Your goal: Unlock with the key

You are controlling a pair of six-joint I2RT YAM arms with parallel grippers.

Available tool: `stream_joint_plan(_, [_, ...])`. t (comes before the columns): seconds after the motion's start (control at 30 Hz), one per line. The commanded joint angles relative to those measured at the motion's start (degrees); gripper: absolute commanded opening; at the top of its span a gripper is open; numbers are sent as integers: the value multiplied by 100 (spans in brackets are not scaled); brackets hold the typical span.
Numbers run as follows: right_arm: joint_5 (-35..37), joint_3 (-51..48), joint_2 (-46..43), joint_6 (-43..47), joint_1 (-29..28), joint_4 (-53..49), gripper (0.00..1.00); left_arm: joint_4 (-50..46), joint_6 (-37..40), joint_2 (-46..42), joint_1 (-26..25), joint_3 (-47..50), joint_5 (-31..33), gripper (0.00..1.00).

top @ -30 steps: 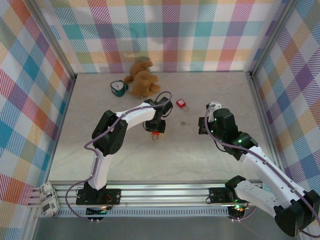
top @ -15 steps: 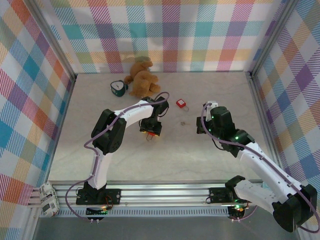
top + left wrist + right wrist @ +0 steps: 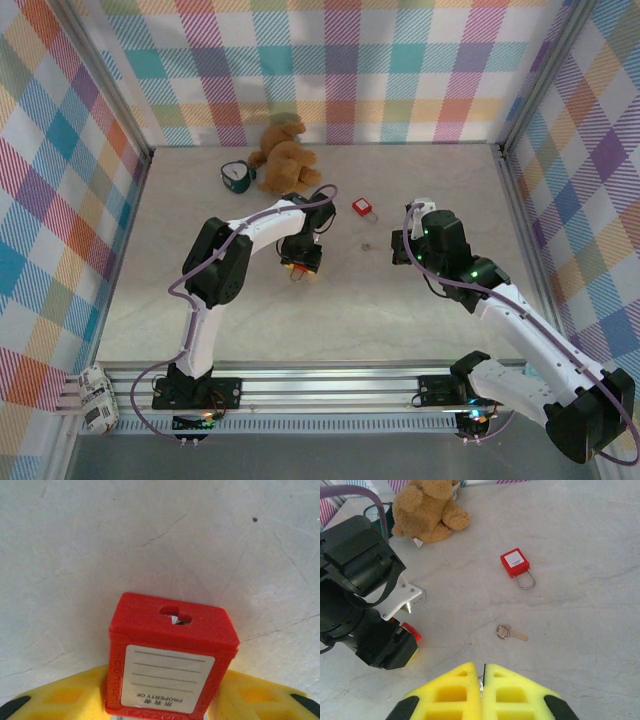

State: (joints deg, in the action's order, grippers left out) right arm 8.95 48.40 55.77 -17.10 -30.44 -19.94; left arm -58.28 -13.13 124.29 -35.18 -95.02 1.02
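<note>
My left gripper is shut on a red padlock and holds it just above the table. Its yellow fingers press the padlock's two sides, its keyhole end is turned toward the wrist camera, and its white label faces up. My right gripper hovers to the right of it, with jaws pressed together on the key, a thin metal sliver seen edge-on between the pads. Another small key on a ring lies flat on the table between the two grippers.
A second red padlock with a wire shackle lies beyond the loose key. A brown teddy bear and a teal cup sit at the back. Checked walls enclose the table on three sides.
The left gripper has shifted slightly left with the padlock. The right gripper has crept a little toward the centre and stays shut.
</note>
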Motion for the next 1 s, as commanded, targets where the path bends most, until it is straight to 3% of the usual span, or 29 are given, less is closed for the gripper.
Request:
stream_joint_plan(0.0, [9, 189, -79, 102, 17, -34, 4, -17, 172, 383, 99, 3, -42, 48])
stream_joint_plan(0.47, [19, 143, -270, -5, 18, -377, 4, 189, 646, 549, 160, -5, -142, 49])
stream_joint_plan(0.6, [21, 169, -277, -56, 20, -444, 4, 221, 733, 520, 161, 14, -108, 41])
stream_joint_plan(0.97, [-372, 204, -68, -490, 17, -310, 4, 1390, 703, -844, 147, 1070, 38, 38])
